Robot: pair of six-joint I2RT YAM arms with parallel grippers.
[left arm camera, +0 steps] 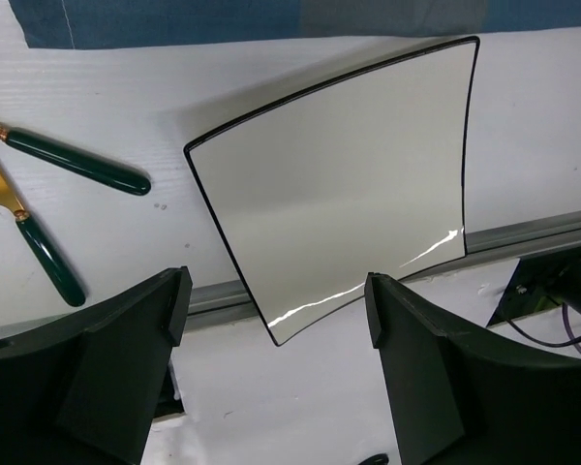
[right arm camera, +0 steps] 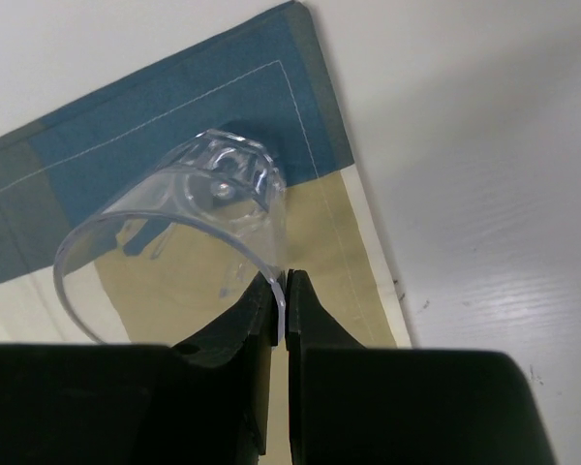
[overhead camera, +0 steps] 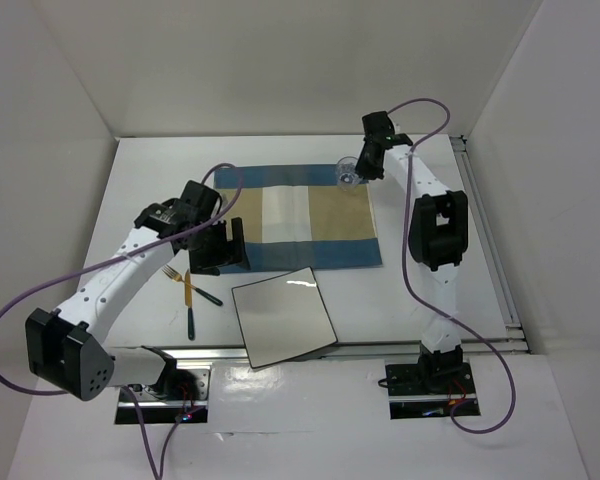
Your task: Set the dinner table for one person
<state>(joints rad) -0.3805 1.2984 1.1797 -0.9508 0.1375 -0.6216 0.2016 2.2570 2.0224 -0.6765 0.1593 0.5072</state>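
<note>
**Place setting roughly half done**

The placemat [overhead camera: 300, 215] lies flat on the bench [overhead camera: 160, 180]. The right fingers [right arm camera: 281, 310] pinch the clear cup [right arm camera: 174, 223] by its rim over the mat's far right corner. The left fingers [overhead camera: 220, 250], spread wide, hover above the plate [overhead camera: 283, 318]. Plate and cutlery [overhead camera: 192, 295] sit off the mat, not yet placed.

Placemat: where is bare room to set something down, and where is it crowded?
The placemat is bare in its middle, between the left tool and the glass in the right tool at its far-right corner. Crowded: near-left table, with fork, knife and plate.
</note>
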